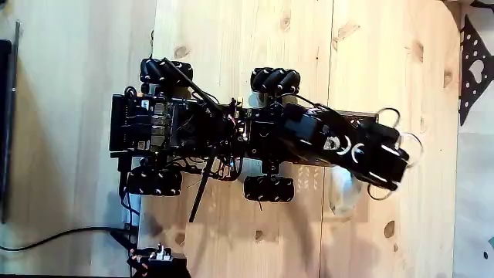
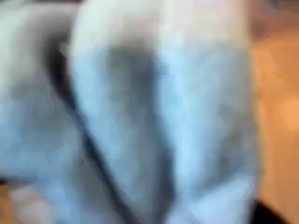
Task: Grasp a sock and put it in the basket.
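In the fixed view the black arm reaches right from the wheeled base, and its gripper [image 1: 370, 179] ends just above and right of the sock [image 1: 343, 197], a pale grey lump on the wooden table. Seen from the wrist, the sock [image 2: 149, 112] is a blurred mass of pale folded fabric pressed very close to the lens. The fingers are not distinguishable in either view, so I cannot tell whether they are open or shut. A thin dark strip of the basket [image 1: 361, 115] shows along the arm's upper edge; the arm covers the rest.
The robot base [image 1: 154, 123] with its mecanum wheels [image 1: 270, 188] sits mid-table. A black cable [image 1: 62, 235] and a clamp [image 1: 158, 261] lie at lower left. A dark patterned object [image 1: 475, 69] stands at the right edge.
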You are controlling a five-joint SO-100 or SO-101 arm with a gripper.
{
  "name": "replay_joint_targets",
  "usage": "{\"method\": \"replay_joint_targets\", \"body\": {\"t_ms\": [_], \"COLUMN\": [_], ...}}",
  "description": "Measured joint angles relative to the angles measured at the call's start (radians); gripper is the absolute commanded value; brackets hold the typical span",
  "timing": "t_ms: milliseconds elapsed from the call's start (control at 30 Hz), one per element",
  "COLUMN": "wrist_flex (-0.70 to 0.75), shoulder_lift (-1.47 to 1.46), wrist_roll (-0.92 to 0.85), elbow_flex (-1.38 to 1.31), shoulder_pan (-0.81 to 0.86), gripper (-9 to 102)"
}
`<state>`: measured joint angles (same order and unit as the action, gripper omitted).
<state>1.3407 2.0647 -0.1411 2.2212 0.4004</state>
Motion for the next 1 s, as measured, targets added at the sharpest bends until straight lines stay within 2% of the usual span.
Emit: {"method": "replay_joint_targets", "body": {"t_ms": [300,600,700,867,1000], "wrist_flex": [-0.114,-0.187,-0.187,-0.173,-0.153], "shoulder_lift": [0.063,0.348,0.383,0.388,0.376], "wrist_roll": [-0.049,0.138,0.166,0.181,0.181], "elbow_flex": [0.13,0.29,0.29,0.29,0.29], "shoulder_pan": [-0.12,-0.253,-0.287,-0.318,-0.321], "gripper": [1,1,8,32,38]}}
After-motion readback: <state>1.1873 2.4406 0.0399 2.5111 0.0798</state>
